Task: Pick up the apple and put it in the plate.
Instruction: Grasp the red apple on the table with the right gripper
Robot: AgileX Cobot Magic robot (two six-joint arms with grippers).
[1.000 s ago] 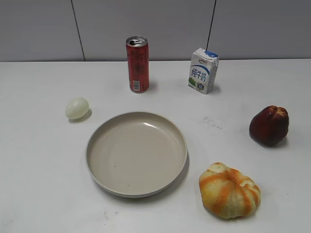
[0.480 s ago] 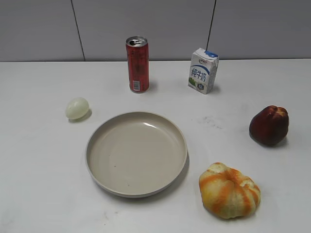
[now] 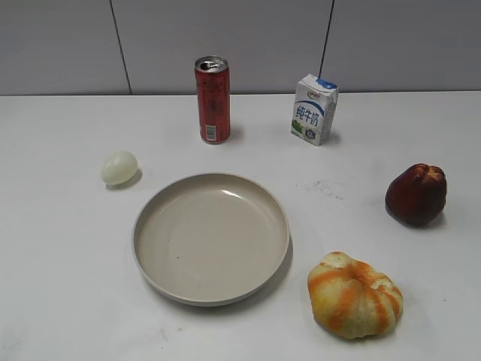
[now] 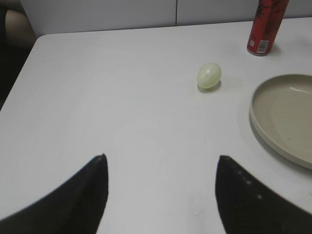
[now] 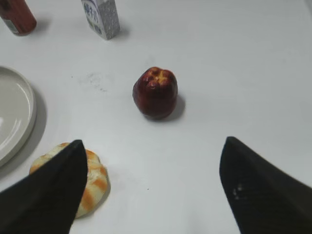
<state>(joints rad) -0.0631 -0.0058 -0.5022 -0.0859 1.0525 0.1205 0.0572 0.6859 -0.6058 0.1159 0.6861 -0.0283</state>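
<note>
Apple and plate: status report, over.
Both grippers open, holding nothing. Apple on the table ahead of the right gripper, untouched. Plate bare. Nothing between gripper and apple.

bright, even overhead light, soft short shadows, a glare streak on the plate (image 3: 225, 194), wrist views slightly soft.

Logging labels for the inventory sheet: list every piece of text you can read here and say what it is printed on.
"纯牛奶": blue characters down the front of the milk carton.
Small logo at the carton's top: too small to read.
Red can: dark vertical print and a pale label panel near its base, both too blurred to read.
Nothing else carries text.
</note>
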